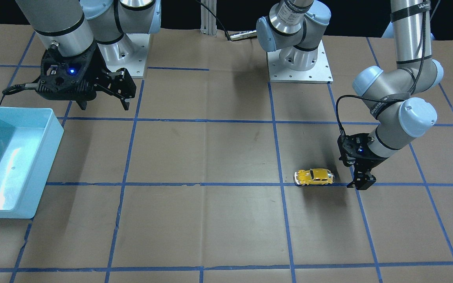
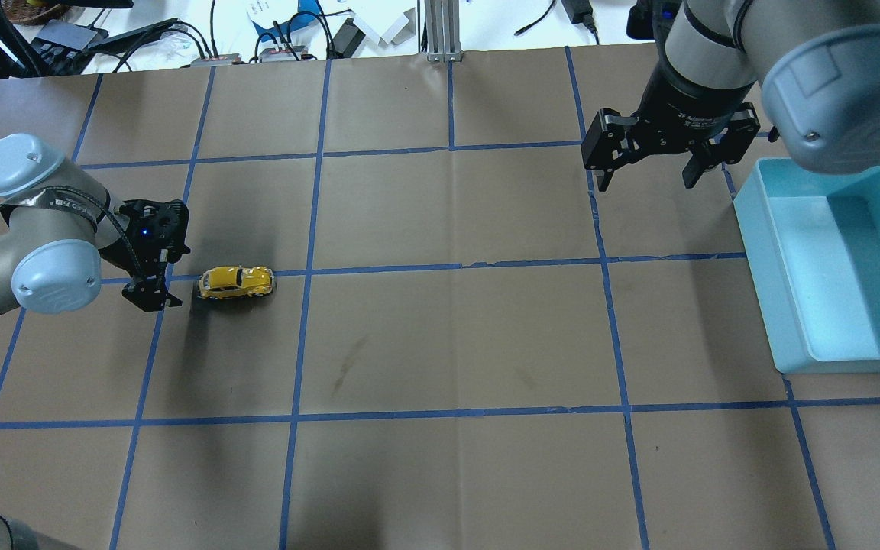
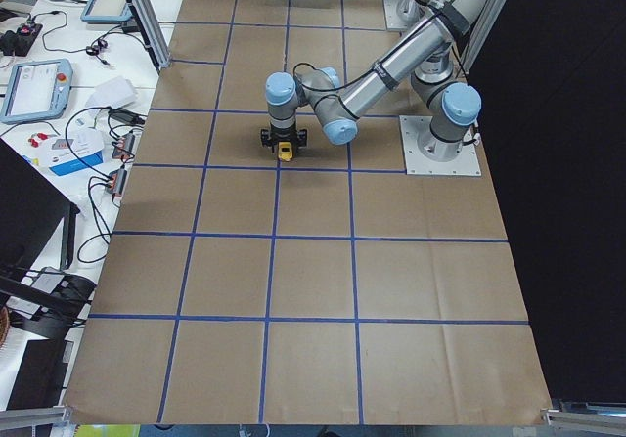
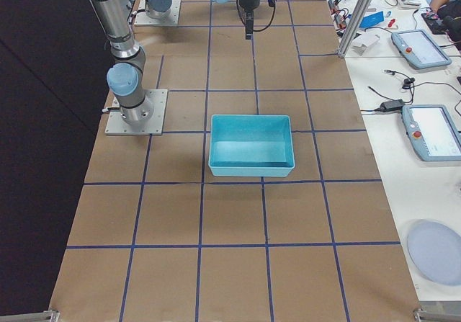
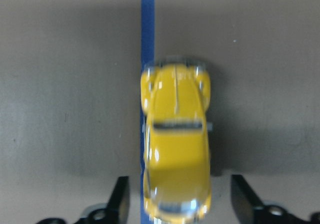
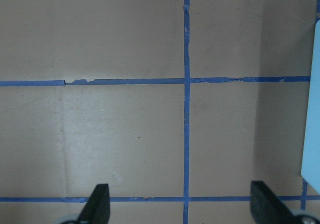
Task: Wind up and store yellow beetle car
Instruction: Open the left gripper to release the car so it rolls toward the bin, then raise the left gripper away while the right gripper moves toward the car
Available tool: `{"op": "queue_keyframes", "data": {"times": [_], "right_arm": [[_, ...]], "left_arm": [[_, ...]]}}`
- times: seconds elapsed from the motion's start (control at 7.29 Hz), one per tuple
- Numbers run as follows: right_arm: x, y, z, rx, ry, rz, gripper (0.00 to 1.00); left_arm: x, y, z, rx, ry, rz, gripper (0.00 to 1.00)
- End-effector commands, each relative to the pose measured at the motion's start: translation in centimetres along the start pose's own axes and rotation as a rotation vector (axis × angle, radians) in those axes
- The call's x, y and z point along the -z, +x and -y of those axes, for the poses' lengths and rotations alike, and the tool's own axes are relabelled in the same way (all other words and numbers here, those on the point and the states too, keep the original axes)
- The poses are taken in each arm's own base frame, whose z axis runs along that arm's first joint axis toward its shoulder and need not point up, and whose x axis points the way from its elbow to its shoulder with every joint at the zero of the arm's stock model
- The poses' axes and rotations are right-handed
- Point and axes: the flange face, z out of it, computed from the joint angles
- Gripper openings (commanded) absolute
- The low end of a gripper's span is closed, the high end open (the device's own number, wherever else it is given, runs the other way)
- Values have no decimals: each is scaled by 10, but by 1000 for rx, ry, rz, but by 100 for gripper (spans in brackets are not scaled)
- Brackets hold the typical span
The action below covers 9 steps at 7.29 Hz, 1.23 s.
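The yellow beetle car (image 2: 235, 282) stands on its wheels on a blue tape line at the table's left; it also shows in the front view (image 1: 314, 177). My left gripper (image 2: 152, 296) hangs low just to the car's left, open and empty. In the left wrist view its two fingertips (image 5: 120, 199) flank the car's near end (image 5: 176, 134) with a gap on each side, not touching. My right gripper (image 2: 642, 172) is open and empty, held high over the table at the far right, beside the bin.
A light blue open bin (image 2: 761, 252) stands at the right edge of the table; it also shows in the front view (image 1: 49, 133). Brown paper with a blue tape grid (image 2: 455, 266) covers the table. The arms' base plates (image 1: 300, 63) sit at the robot's side.
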Motion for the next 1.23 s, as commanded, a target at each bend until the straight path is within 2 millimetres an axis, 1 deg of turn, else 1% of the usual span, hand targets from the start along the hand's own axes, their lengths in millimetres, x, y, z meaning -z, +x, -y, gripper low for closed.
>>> {"op": "queue_keyframes", "data": {"times": [0.0, 0.14, 0.27, 0.41, 0.55, 0.69, 0.82, 0.96, 1.1], "right_arm": [[1, 0, 0, 2, 4, -1, 100], [0, 0, 1, -1, 4, 0, 100], [1, 1, 2, -2, 13, 5, 100], [4, 0, 5, 9, 43, 2, 100], [4, -1, 6, 7, 45, 2, 100], [3, -1, 5, -2, 44, 2, 100], [3, -1, 5, 1, 41, 2, 100], [1, -2, 4, 0, 33, 0, 100], [1, -1, 5, 12, 38, 2, 100]], "left_arm": [[9, -1, 5, 12, -6, 15, 100], [26, 1, 8, 113, 0, 4, 100], [47, -5, 21, 210, 3, 5, 100], [64, -9, 49, 288, -2, 12, 100], [91, -13, 88, 399, -5, 52, 100], [115, -8, 127, 494, -45, 40, 100], [144, -7, 157, 558, -61, 53, 100], [169, -14, 174, 658, -64, 35, 100], [202, -20, 185, 787, -64, 26, 100]]}}
